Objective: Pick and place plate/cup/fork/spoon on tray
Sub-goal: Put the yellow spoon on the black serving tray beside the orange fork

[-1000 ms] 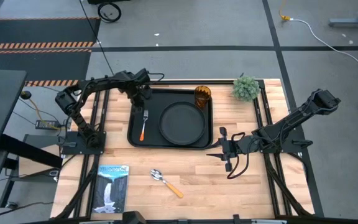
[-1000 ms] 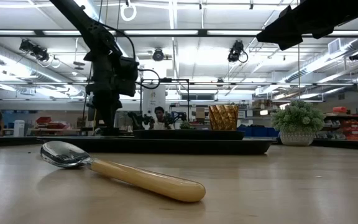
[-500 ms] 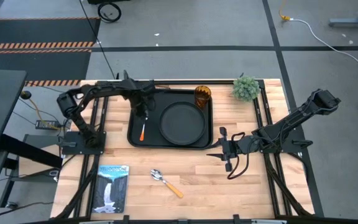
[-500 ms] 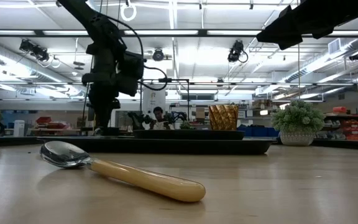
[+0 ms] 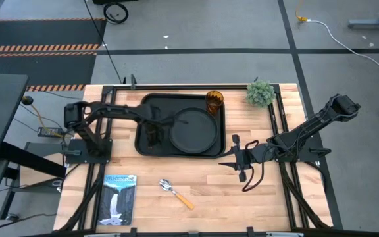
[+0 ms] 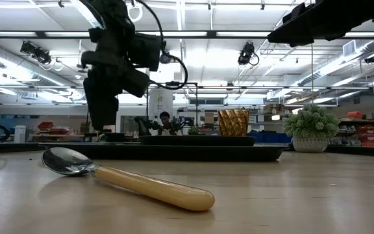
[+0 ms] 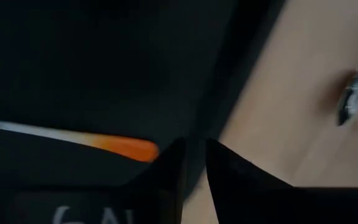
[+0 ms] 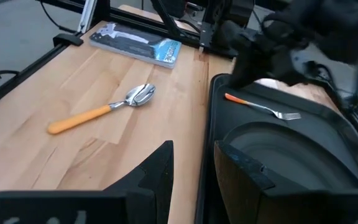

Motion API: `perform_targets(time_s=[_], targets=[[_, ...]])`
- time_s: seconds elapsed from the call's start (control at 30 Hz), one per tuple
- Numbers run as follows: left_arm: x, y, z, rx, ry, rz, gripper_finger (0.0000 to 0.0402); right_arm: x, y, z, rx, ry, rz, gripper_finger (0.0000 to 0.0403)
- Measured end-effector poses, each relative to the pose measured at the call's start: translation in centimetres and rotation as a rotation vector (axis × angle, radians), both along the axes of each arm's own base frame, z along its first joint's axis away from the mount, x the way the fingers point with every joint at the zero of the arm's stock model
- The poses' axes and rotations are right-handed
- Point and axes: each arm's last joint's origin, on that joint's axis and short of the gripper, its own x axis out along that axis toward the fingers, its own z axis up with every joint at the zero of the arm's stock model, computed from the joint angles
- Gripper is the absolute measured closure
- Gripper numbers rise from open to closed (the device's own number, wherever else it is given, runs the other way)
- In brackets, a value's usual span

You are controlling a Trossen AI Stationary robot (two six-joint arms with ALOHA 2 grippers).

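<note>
The black tray [image 5: 176, 100] lies at the table's far middle. It holds the round black plate [image 5: 196, 128], the amber cup [image 5: 214, 102] at its far right corner, and the fork [image 8: 263, 107] flat along its left side. My left gripper [image 5: 152, 135] hangs over the tray's near left part, just above the fork's red-orange handle [image 7: 126, 147], slightly open and holding nothing. In the high view it hides the fork. The spoon [image 5: 176, 193] rests on the bare wood near the front edge. My right gripper [image 5: 239, 158] waits open to the right of the tray.
A blue booklet [image 5: 119, 197] lies at the near left of the table. A small potted plant [image 5: 260, 93] stands at the far right corner. Bare wood lies between the tray's near rim and the spoon.
My left gripper has swung from the tray's far left corner toward the table's near edge, along the tray's left side, rolling its wrist as it went. It now covers the fork in the high view. The fork, plate, cup and spoon have stayed put.
</note>
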Motion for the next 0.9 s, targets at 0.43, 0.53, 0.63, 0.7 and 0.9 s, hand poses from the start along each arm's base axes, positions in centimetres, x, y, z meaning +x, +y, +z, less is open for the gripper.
perform_targets(time_s=[0.43,0.53,0.63,0.7,0.9], targets=[[0.9,-7.9,0.0,-0.026,0.112,0.235,0.0336,0.0,0.1,0.0,-0.040,-0.003,0.038,0.0280],[0.9,-9.7,0.0,0.026,0.106,0.266,0.0336,0.0,0.1,0.0,-0.038,-0.002,0.044,0.0280],[0.8,-11.4,0.0,0.081,0.075,0.274,0.0335,0.0,0.1,0.0,-0.038,-0.002,0.044,0.0280],[0.9,-12.6,0.0,0.096,0.038,0.260,0.0335,0.0,0.1,0.0,-0.038,-0.002,0.044,0.0280],[1.2,-14.8,0.1,0.145,-0.081,0.212,0.0335,0.0,0.1,0.0,-0.027,-0.002,0.041,0.0280]])
